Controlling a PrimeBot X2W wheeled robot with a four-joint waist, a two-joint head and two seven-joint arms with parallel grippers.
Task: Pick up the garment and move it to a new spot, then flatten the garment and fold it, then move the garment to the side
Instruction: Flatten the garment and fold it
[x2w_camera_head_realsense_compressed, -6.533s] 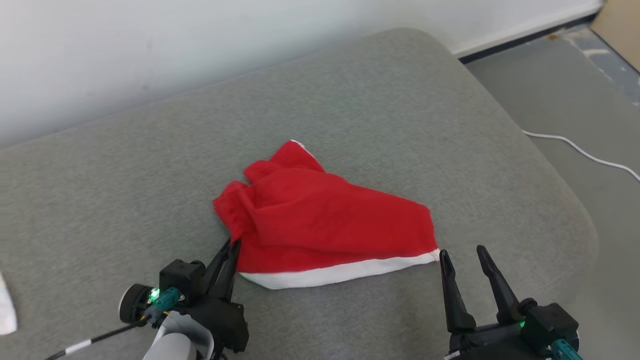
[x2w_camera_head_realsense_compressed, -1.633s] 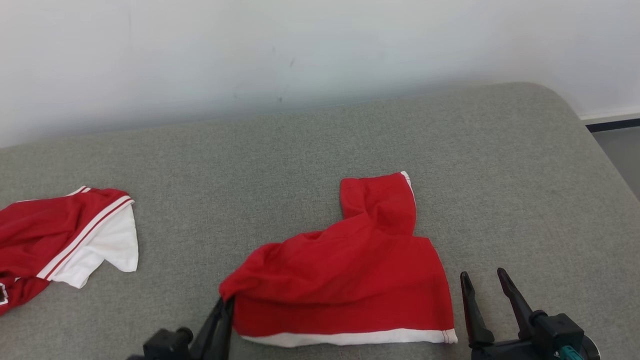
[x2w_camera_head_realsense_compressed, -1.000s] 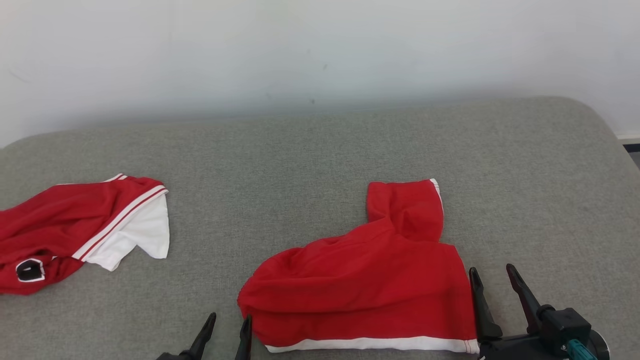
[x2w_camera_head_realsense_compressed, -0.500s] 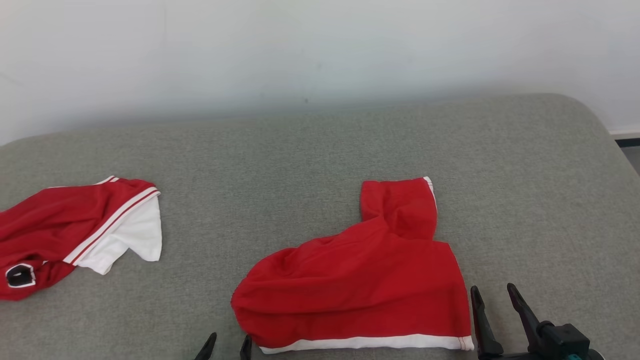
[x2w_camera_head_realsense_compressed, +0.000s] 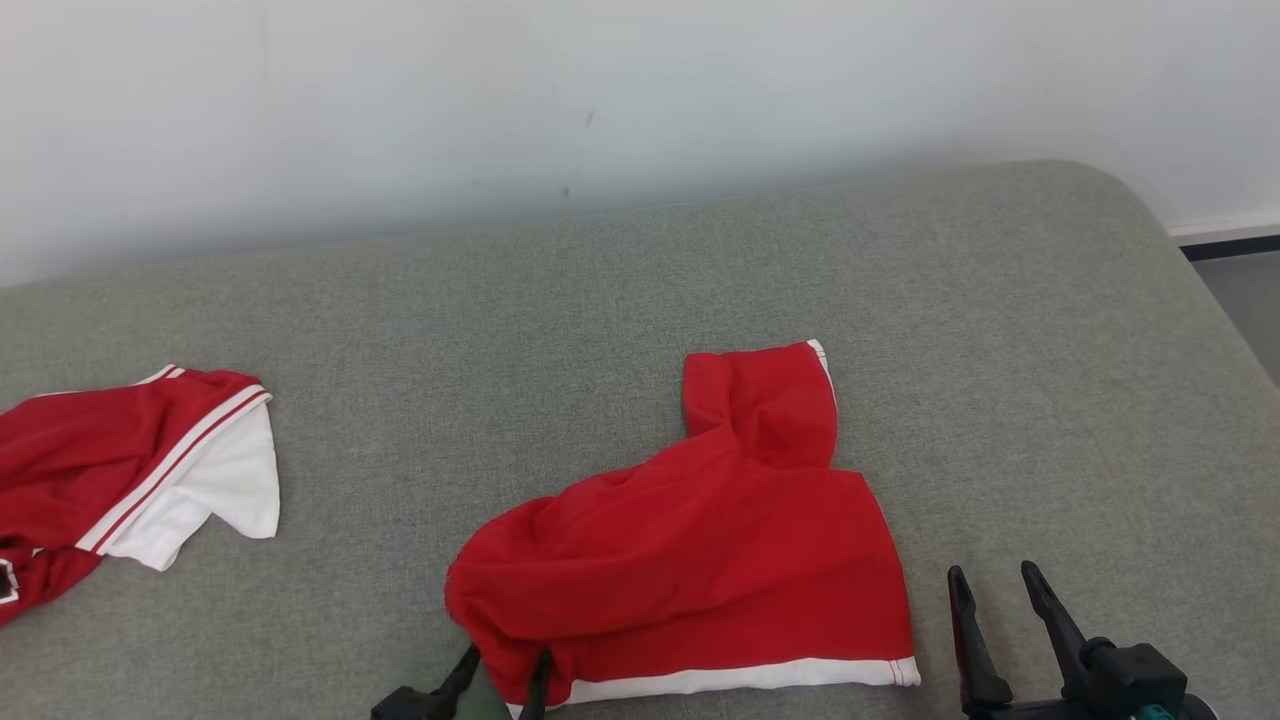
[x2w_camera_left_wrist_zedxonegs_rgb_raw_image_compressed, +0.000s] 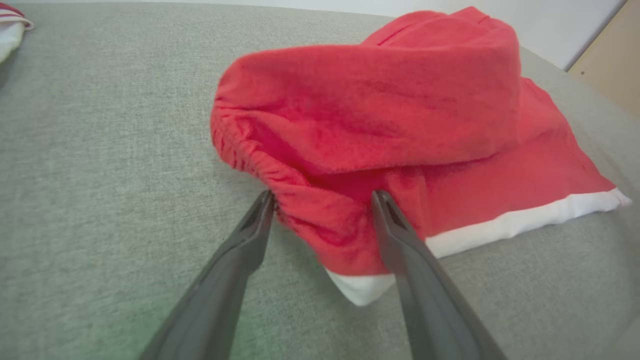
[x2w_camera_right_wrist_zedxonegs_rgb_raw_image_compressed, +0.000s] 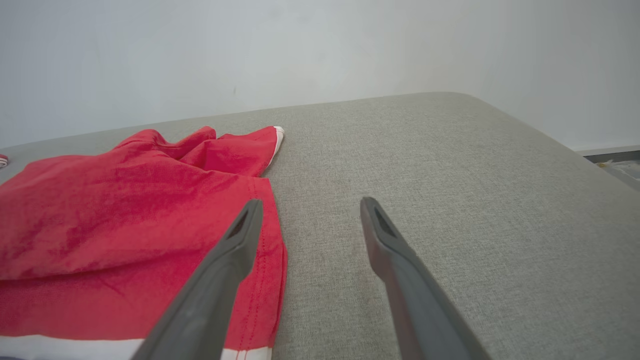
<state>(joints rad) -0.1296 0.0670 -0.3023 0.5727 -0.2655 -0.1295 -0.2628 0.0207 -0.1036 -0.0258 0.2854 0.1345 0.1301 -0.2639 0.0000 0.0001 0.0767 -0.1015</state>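
Early in the task, by the look of things. On the grey cushion (x2w_camera_head_realsense_compressed: 600, 300), near its front edge, a red garment (x2w_camera_head_realsense_compressed: 690, 560) with a white hem: bunched, doubled over on itself, with 1 narrow lobe poking toward the wall. Not flat, not folded, not yet set aside.

At its near left corner, the left gripper (x2w_camera_head_realsense_compressed: 505, 665): jaws spread wide, straddling the puckered red edge just above the white hem, close against the cloth but pinching nothing. Just beside the right hem corner, the right gripper (x2w_camera_head_realsense_compressed: 993, 575): jaws equally wide, holding nothing, mostly over bare cushion, with 1 finger above the red side seam in the right wrist view.

Cannot tell from here whether this is the new spot or the starting one. Left to do either way: flattening, folding, moving to the side. Most likely in hand: a grasp on the left corner, with the right corner within easy reach for a 2-handed spread.

Well apart at the far left, a red-and-white jersey (x2w_camera_head_realsense_compressed: 130, 460), crumpled and untouched.
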